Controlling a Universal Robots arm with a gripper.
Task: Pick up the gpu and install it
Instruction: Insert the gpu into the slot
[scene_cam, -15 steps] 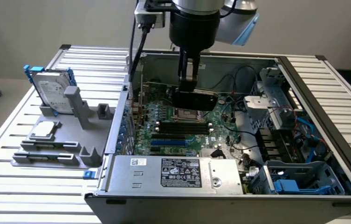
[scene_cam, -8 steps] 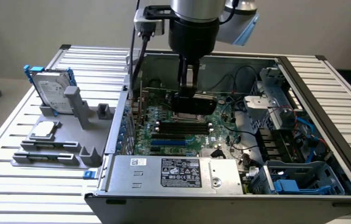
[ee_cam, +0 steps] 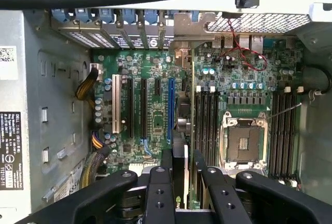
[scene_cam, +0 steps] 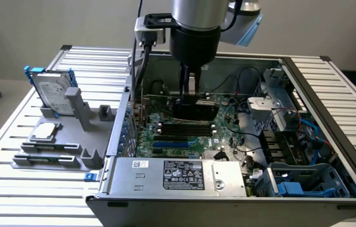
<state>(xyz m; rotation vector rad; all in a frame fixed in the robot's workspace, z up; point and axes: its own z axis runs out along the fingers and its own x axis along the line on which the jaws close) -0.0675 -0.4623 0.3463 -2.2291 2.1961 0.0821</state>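
The gpu [scene_cam: 194, 109], a black-covered card, hangs upright inside the open computer case [scene_cam: 165, 198], just above the motherboard [scene_cam: 165, 137]. My gripper [scene_cam: 190, 97] reaches down from above and is shut on the card's upper edge. The wrist view looks along the card edge-on. A thin green board edge of the gpu [ee_cam: 193, 105] runs away from my gripper [ee_cam: 182, 169] to a silver perforated end bracket [ee_cam: 249, 23] at the case's rear wall. The card stands beside the blue slot [ee_cam: 170, 107], on the side nearer the CPU socket [ee_cam: 244, 143].
A silver hard drive [scene_cam: 55, 94] in a blue frame stands on a grey fixture [scene_cam: 58, 142] on the exterior view's left. Within the case are the power supply [scene_cam: 178, 176], loose cables [scene_cam: 247, 104] and a drive cage [scene_cam: 304, 182]. Black memory slots [ee_cam: 205, 125] lie beside the socket.
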